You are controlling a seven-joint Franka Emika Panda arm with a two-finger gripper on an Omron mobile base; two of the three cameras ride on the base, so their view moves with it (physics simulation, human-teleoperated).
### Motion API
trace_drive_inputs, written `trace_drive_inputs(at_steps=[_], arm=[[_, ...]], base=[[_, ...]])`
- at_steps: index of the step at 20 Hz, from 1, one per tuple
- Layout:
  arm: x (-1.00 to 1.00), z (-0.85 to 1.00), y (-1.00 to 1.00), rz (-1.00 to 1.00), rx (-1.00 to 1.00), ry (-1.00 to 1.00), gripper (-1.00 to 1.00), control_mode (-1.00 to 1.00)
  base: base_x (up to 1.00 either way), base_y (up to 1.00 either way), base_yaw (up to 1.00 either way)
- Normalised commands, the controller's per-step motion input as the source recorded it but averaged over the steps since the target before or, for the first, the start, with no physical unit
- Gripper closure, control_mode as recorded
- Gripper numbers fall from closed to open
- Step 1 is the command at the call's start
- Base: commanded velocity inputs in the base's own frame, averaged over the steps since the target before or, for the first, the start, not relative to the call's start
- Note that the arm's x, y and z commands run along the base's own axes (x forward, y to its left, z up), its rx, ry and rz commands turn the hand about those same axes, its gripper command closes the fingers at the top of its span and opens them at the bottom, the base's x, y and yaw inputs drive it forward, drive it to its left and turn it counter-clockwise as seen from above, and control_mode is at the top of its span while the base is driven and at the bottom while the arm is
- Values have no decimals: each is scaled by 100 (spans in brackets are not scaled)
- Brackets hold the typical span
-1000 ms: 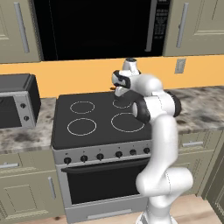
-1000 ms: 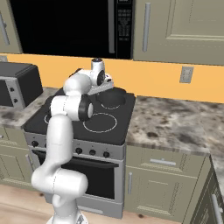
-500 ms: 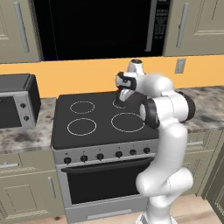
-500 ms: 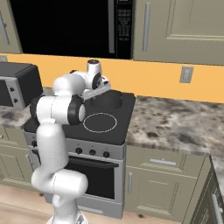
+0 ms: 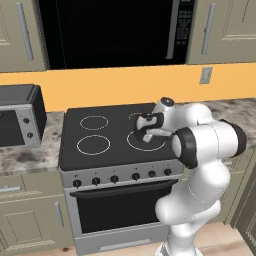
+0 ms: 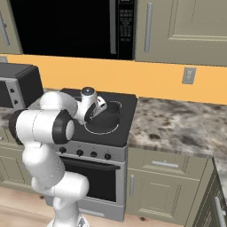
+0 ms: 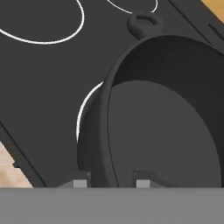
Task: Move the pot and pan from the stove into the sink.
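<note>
Three views: each one was told in turn below.
Left base view, stove: the black stove (image 5: 107,137) stood between two grey stone counters, with four white rings on its glass top.
Left base view, gripper: the gripper (image 5: 143,132) was over the right side of the stove, by the front right ring.
Left base view, pot: too dark against the glass to pick out here.
Left base view, toaster oven: a grey toaster oven (image 5: 17,116) sat on the counter (image 5: 25,157) left of the stove.
Right base view, gripper: the gripper (image 6: 94,114) was low over the stove's right side, with a dark round shape just beside it.
Right base view, counter: a long stone counter ran off to the right of the stove.
Hand view, pot: the dark round pot (image 7: 166,118) was very near, tilted, above a white ring on the stove.
Hand view, jaws: one fingertip (image 7: 80,180) was outside the pot's wall and one inside, pinching the wall.
Hand view, loop: a small round loop (image 7: 145,22) stuck out from the pot's far rim.
</note>
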Motion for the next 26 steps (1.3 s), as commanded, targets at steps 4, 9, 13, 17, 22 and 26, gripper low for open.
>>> trace_drive_inputs(at_steps=[4, 9, 13, 17, 22, 26], arm=[[-78, 44, 8, 11, 0, -12, 100, -100], [-74, 62, 8, 12, 0, -10, 100, -100], [-73, 63, 7, 13, 0, -11, 100, -100], [-72, 68, 5, 14, 0, -9, 100, -100], [-82, 70, 5, 13, 0, -3, 100, -100], [-92, 50, 14, 10, -1, -2, 100, -100]], base=[[0, 0, 0], [0, 0, 0], [0, 0, 0], [0, 0, 0], [0, 0, 0], [0, 0, 0]])
